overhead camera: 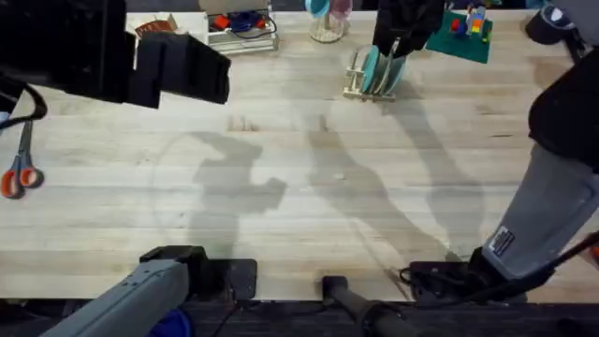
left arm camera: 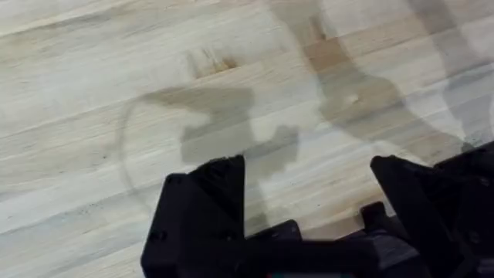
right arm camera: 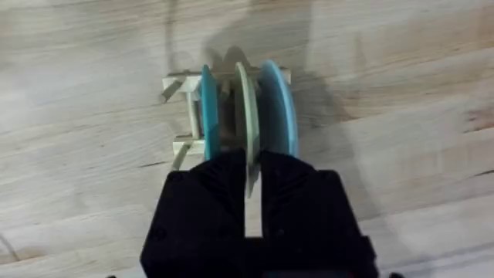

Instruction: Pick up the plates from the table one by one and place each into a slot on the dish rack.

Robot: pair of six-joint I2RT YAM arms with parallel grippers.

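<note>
- My right gripper [right arm camera: 253,181] is matte black: two blocky, flat-faced fingers [right arm camera: 212,193] on a wide, boxy body.
- My left gripper [left arm camera: 309,201] is the same black, with chunky angular fingers [left arm camera: 208,201].
- My right arm [overhead camera: 547,211] wears a grey sleeve with a small white label, above a black base trailing dark cables.
- My left arm [overhead camera: 122,300] is grey with black joints.

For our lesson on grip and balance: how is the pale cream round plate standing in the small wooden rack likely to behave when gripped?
The pale cream round plate looks stiff: its rim stays straight between the right gripper fingers. It stands on edge between a teal plate and a light blue plate, so it may roll or tip once clear of the small wooden rack.
</note>
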